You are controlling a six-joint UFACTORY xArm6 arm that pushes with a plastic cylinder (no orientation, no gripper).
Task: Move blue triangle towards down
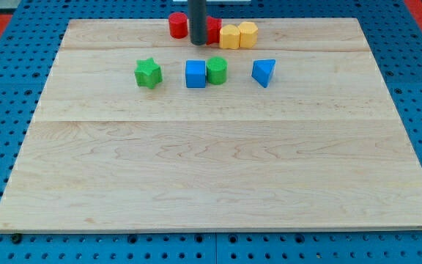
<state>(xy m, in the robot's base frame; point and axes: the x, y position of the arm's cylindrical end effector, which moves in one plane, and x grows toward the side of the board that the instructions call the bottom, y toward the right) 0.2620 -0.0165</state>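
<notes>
You see my tip [198, 42] near the view's top edge of the wooden board [218, 183], set down between a red cylinder [177, 25] on its left and another red block [213, 31] on its right, partly hidden by the rod. Just right of that sit two yellow blocks [239, 35], touching. Below, a row runs across: a green star [148, 73], then a blue cube [195, 74] touching a green cylinder [217, 70], then the blue triangle [264, 72], apart to the right. The tip stands up and left of the blue triangle, well apart.
</notes>
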